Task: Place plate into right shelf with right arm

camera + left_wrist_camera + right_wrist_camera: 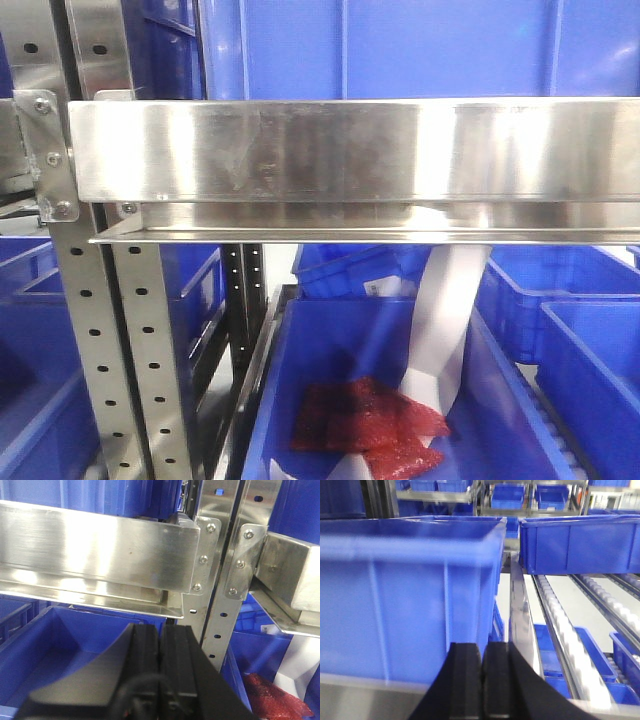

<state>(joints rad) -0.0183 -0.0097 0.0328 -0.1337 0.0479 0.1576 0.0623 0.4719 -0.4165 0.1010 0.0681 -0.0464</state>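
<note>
- The plate is not visible in any view, so I cannot tell where it is; no fingers hold it
- The right gripper [482, 680] has its black fingers pressed together with nothing between them, in front of a blue bin [410, 595] on the shelf [520, 615]
- The left gripper [160, 670] also has its fingers pressed together, empty, just below a steel rail [100, 550]
- My judgement: the task is either at its very start or the plate is already put down; these pictures do not decide it. If it is the start, the next move calls for finding the plate and opening the right fingers for its thin rim
- The rails are brushed, shiny steel, flat and wide; the uprights [95, 330] are perforated with round holes and held with bolts
- The bins are smooth blue plastic; one bin [350, 400] holds red mesh-like material [365, 425] and a white strip [440, 320]
- White rollers [570, 640] run beside the right bin
</note>
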